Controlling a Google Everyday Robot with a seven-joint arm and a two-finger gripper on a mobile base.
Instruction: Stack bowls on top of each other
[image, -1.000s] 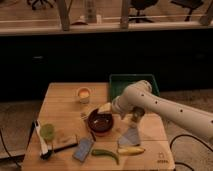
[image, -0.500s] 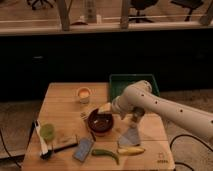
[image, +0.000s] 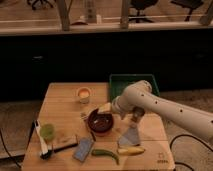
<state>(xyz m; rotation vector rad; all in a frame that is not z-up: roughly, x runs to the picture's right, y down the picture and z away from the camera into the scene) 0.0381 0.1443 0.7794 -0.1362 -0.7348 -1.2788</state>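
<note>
One bowl in sight, stacking apparently not finished.
We see the dark reddish-brown bowl (image: 101, 122) on the counter (image: 60, 100), no orange bowl visible; the tool (image: 136, 117) hangs just right of it, and we cannot tell its finger state.

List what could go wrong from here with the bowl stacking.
1. Only the dark reddish-brown bowl shows; no orange bowl is visible, so alignment can't be checked.
2. The gripper sits just right of the bowl, and a swing of the arm could knock its rim.
3. The fork beside the bowl could get dragged along.
</note>
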